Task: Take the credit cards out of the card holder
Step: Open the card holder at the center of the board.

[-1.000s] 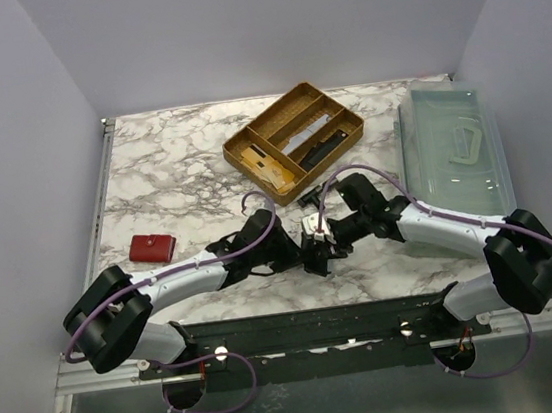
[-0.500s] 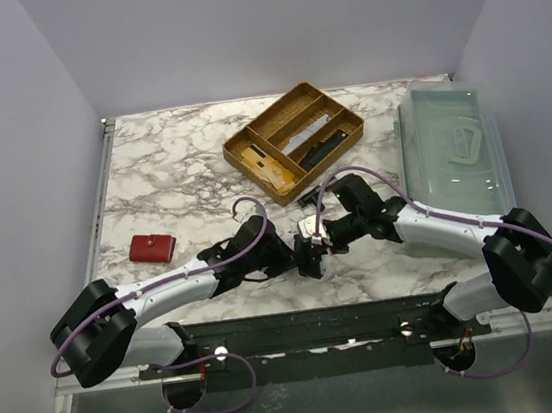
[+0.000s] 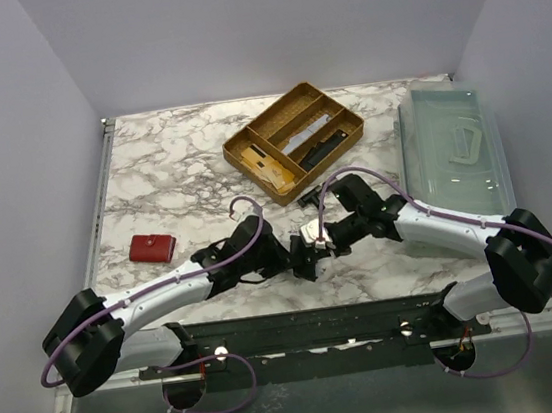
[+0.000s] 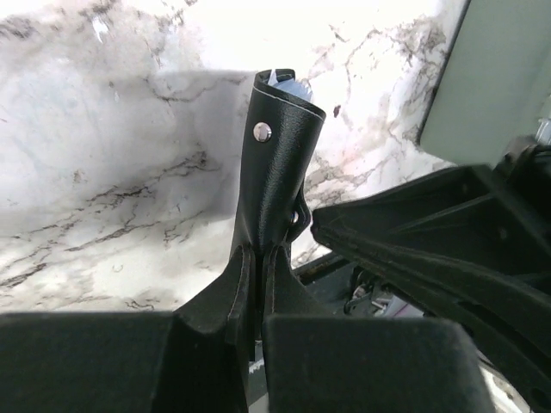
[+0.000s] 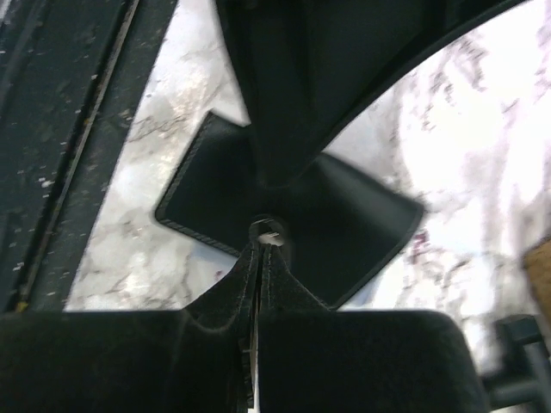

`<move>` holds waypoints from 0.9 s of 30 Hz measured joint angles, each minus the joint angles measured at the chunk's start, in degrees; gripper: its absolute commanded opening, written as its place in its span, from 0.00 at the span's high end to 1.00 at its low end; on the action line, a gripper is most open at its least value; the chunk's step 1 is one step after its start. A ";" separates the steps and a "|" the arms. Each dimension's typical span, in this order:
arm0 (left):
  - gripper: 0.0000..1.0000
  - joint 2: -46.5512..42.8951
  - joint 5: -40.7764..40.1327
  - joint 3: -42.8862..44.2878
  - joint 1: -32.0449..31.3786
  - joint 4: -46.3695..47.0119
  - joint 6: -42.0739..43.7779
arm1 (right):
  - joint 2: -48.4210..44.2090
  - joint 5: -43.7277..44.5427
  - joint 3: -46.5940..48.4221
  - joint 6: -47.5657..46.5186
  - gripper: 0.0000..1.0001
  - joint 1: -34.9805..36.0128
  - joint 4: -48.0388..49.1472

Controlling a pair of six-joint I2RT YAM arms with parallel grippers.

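Caught low over the front of the marble table, between two arms meeting tip to tip. Pinched by its bottom edge in the left gripper, fingers pressed together on the black card holder and apparently keeping it clear of the surface. Peeking from the open top, only a pale sliver of the credit cards, otherwise tucked inside. Closed right down at the holder's side too, by the snap tab, the right gripper, fingers together around a small bright glint; no telling from the wrist view between a true catch on the tab and fingers shut on nothing. Plenty to go wrong from here. With only leather in the right-hand grip, risk of dragging the whole holder out of the left fingers, given so thin a hold. With a pull angled across the pocket, risk of jamming or bending a card, or of twisting the holder over. With just a corner of a slick card nipped, risk of a slip partway, leaving it half out, or of a drop onto the table. With several taken at once, risk of fanning and scattering them. Well away from all this, a red pouch to the left and a wooden tray further back.
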 measured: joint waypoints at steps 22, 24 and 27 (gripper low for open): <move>1.00 8.72 7.72 13.25 2.71 -13.44 23.28 | -5.35 -5.38 1.38 -1.73 0.52 -2.05 -10.05; 1.00 9.40 9.11 14.53 2.75 -14.16 24.83 | -5.46 -5.53 1.11 -2.51 0.49 -2.05 -9.73; 1.00 10.69 11.37 16.28 2.75 -14.40 26.25 | -5.77 -5.73 -0.42 -3.91 0.46 -2.05 -8.72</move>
